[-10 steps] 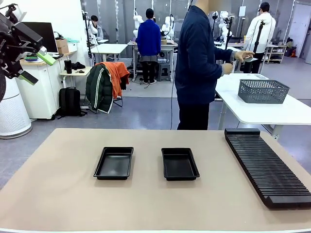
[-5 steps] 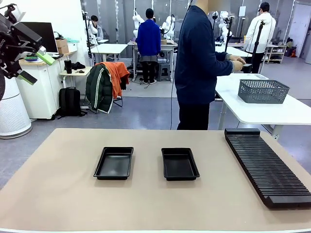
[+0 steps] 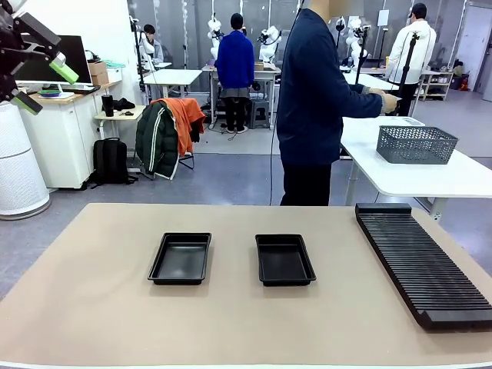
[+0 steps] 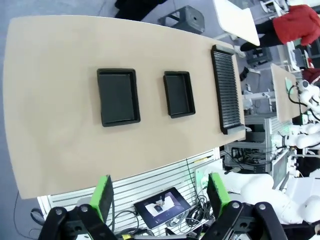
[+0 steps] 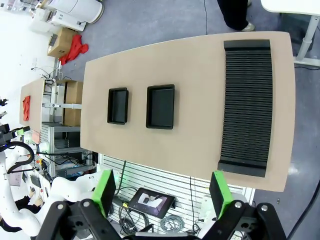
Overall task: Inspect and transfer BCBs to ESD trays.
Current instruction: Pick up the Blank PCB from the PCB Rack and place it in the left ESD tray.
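The two ESD trays, the left tray (image 3: 181, 259) and the right tray (image 3: 284, 260), lie side by side with bare floors, exactly where they were a second ago, so we judge that no BCBs have reached them and the transfer has not begun. What has changed is higher up: in the front view our left claw (image 4: 161, 194) has lifted further toward the top corner, and the person (image 3: 311, 100) has stretched a hand (image 3: 390, 100) toward the side table by the mesh basket (image 3: 415, 144), perhaps to fetch boards. Both trays sit well below and ahead of the left claw, far beyond its fingertips, which stand wide apart and hold nothing. Our right claw (image 5: 162, 194) hangs higher and equally wide, empty, with the trays far below it and the black slotted rack (image 3: 419, 261) off toward one finger's side.
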Tool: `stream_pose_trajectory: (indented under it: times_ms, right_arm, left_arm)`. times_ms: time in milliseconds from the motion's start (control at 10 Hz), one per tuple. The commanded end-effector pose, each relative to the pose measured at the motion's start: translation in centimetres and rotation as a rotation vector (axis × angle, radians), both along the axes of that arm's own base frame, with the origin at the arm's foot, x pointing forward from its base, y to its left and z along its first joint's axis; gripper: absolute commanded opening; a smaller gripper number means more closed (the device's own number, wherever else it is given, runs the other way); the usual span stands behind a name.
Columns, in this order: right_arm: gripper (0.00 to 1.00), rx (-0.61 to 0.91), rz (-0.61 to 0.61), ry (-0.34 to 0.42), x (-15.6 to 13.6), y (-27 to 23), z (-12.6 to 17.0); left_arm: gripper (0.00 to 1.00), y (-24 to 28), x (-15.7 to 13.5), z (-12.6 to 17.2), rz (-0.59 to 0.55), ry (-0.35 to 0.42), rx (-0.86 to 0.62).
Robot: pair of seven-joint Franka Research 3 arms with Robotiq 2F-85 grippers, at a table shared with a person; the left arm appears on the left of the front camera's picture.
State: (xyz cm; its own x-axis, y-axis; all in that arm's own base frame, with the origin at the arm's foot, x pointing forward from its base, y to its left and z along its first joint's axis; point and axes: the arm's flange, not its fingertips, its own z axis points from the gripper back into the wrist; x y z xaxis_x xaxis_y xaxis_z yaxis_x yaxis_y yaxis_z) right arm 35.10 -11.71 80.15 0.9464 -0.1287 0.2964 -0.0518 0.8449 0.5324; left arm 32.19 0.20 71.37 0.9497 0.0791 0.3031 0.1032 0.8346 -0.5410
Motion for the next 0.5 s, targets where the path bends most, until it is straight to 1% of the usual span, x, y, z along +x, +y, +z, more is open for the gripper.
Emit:
stream_pose_trajectory:
  times_ms: [0, 300, 400]
  right_arm:
    - [1.00, 0.011, 0.005, -0.002, -0.1, 0.0, 0.1]
    - [1.00, 0.011, 0.005, -0.002, -0.1, 0.0, 0.1]
    - [1.00, 0.011, 0.005, -0.002, -0.1, 0.0, 0.1]
  left_arm:
    - [1.00, -0.3, 0.0, 0.1, 0.055, 0.042, 0.058]
    - [1.00, -1.3, 0.2, 1.4, 0.062, 0.045, 0.115]
    - [1.00, -1.4, 0.2, 1.5, 0.054, 0.063, 0.127]
